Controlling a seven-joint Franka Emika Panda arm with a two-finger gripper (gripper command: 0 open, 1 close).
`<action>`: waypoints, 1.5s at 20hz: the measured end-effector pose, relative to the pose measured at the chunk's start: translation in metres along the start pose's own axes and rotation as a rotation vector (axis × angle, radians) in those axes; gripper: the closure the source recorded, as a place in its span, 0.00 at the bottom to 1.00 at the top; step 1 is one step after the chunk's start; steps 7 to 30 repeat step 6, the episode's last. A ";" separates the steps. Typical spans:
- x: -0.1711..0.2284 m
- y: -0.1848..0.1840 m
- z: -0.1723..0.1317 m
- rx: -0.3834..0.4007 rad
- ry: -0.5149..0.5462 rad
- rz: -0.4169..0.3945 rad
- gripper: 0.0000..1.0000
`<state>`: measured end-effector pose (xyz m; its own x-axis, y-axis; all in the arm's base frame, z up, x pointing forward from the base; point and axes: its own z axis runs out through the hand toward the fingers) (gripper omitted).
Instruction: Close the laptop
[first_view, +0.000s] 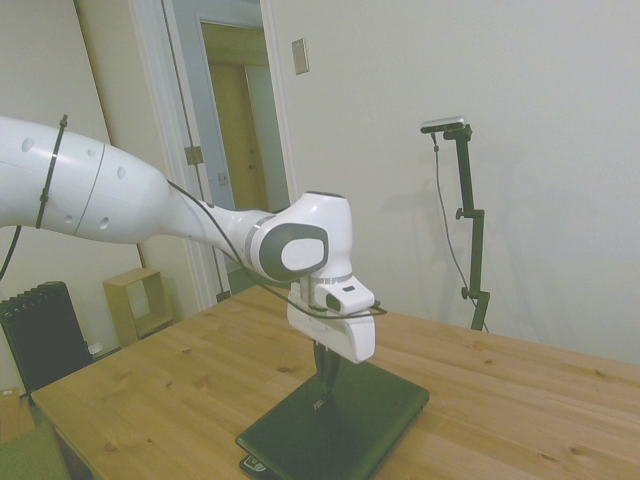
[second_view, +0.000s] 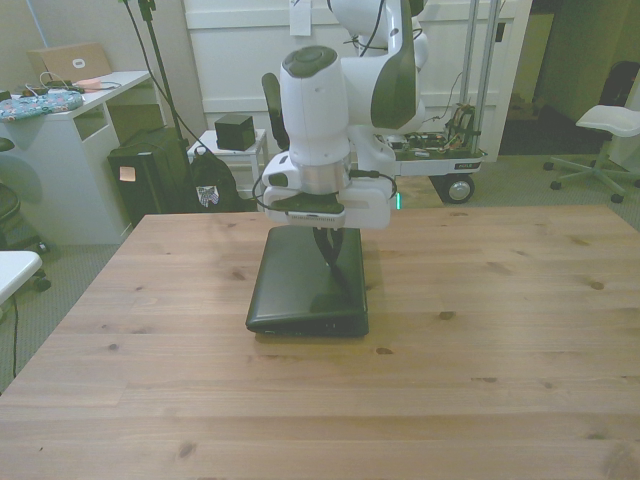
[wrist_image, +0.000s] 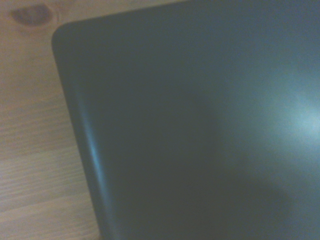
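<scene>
While the wooden table (second_view: 480, 330) fills the near ground of the front view, the laptop (second_view: 300, 285) lies on it a little toward the front view's left of centre, lid slightly raised off its base, so it reads as not fully closed. Its lid is matte black with rounded corners; one such corner shows in the wrist view (wrist_image: 190, 130), blurred, with bare wood grain and a knot beside it. In the side view the laptop (first_view: 350, 425) sits close to the table's near edge, with a small marking visible on the lid near the fingers.

Directly over the lid stands the gripper (second_view: 335, 262), pointing straight down, with its dark fingers (first_view: 326, 375) reaching to the lid surface at about the middle; contact cannot be confirmed. The fingers appear close together, with nothing between them: the claw is fully closed. A black cable loops around the white hand housing.

Behind the table, a white desk (second_view: 70, 100) stands at the front view's left, and a white chair (second_view: 610, 125) at the front view's right.
</scene>
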<state>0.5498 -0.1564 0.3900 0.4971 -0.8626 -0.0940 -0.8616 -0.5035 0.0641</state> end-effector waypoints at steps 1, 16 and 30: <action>0.000 0.001 0.003 -0.001 0.000 0.000 1.00; -0.020 -0.006 -0.050 0.057 0.062 -0.031 0.00; -0.020 -0.006 -0.050 0.057 0.062 -0.031 0.00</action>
